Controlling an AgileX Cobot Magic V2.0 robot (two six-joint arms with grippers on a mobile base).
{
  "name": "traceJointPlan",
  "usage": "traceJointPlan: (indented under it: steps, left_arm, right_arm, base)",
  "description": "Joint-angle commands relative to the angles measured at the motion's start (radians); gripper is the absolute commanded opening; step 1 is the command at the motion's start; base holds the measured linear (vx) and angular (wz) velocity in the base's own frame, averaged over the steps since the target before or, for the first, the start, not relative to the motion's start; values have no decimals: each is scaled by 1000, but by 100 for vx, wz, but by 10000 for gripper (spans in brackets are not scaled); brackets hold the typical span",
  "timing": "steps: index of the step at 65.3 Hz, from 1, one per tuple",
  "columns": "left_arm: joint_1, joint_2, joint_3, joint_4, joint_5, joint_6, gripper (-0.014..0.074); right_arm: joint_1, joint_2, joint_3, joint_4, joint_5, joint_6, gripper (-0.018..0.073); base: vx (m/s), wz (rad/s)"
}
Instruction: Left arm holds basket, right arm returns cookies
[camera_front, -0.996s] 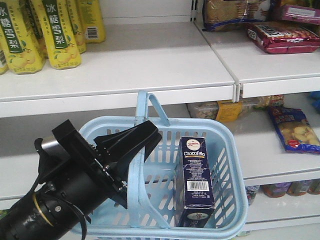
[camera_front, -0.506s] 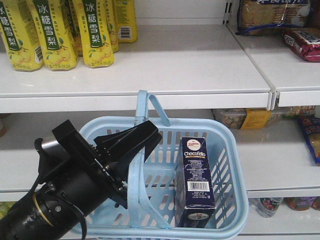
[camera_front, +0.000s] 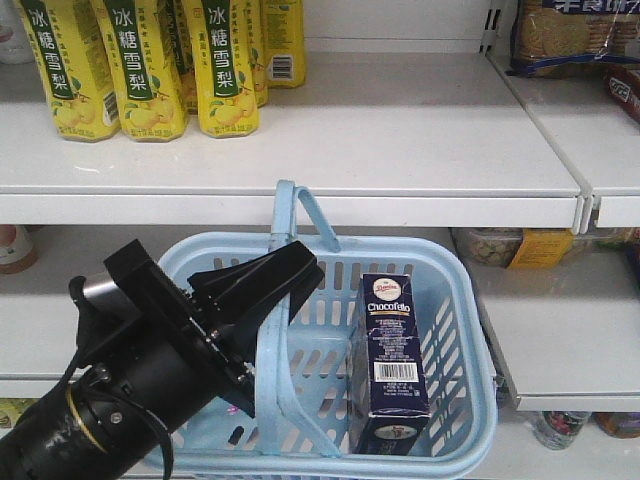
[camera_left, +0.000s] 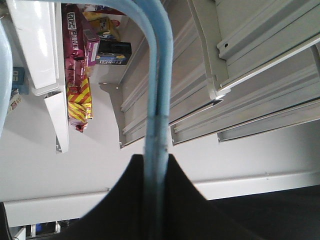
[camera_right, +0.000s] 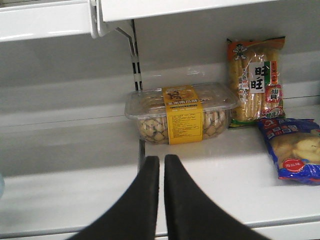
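We see the cookies carton (camera_front: 392, 360) standing upright in the right half of the basket (camera_front: 483, 380): long axis vertical, top up, Chocofello face and barcode toward the front camera. The left end effector (camera_front: 290, 278) is clamped on the basket's near handle (camera_front: 265, 390); the carton sits to its right, apart from it. The right end effector (camera_right: 161, 162) is nearly closed with only a slim gap, gripping nothing, and faces a clear biscuit tub (camera_right: 182, 112) on a shelf (camera_right: 75, 185).

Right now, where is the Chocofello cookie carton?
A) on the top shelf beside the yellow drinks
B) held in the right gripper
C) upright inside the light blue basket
C: the front view shows the Chocofello carton standing upright inside the light blue basket, and the right gripper is shut with nothing in it.
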Motion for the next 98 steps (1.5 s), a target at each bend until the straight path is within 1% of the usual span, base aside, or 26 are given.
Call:
traceJointPlan:
  steps: [1,98]
  left_arm:
    - [-6,-28,-33,-6,-134,0,0]
    - [-6,-28,-33,-6,-134,0,0]
  right_arm:
    - [-7,-13,18,-11,-69,-6,-3]
    - [-7,-13,18,-11,-71,-6,-3]
  base:
    - [2,3]
    - [2,2]
